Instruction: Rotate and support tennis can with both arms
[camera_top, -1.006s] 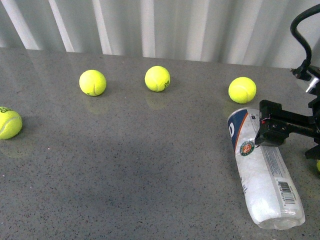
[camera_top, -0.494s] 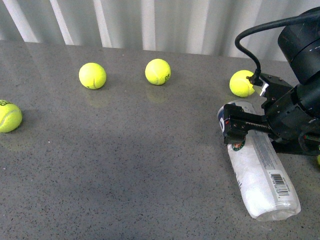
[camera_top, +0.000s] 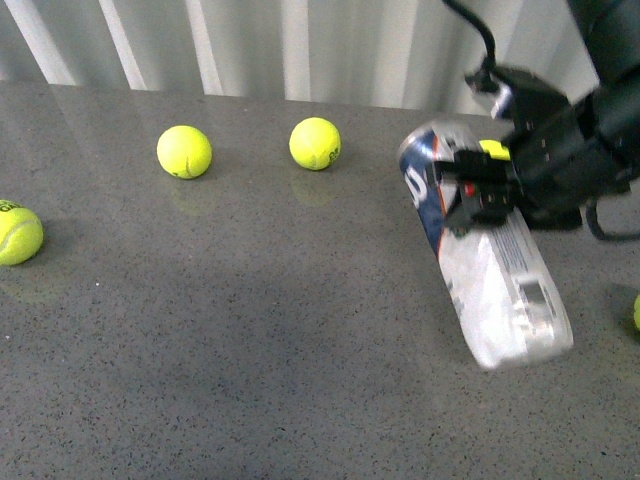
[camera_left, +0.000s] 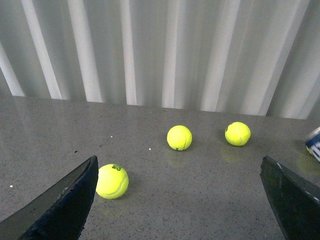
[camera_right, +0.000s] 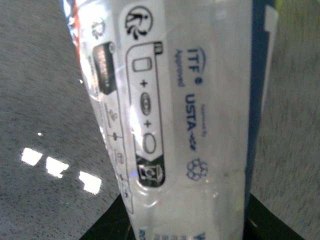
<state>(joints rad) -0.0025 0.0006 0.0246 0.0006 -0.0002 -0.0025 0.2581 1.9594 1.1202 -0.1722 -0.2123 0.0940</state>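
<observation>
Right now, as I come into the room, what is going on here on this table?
The right gripper is shut on the tennis can, near its silver-rimmed end, and holds it tilted. The can looks clear of the grey table, though the picture is blurred. The left gripper is open and empty, away from the can, so only one arm supports it. Loose tennis balls lie along the far side of the table, untouched.

Looks out through the wide-spread left gripper (camera_left: 179, 162) over a grey table (camera_left: 150, 215): near ball (camera_left: 112, 181) just beside one finger (camera_left: 65, 205), middle ball (camera_left: 179, 137) and far ball (camera_left: 238, 133) nearer the ribbed wall (camera_left: 150, 50); can (camera_left: 315, 144) barely in frame.
</observation>
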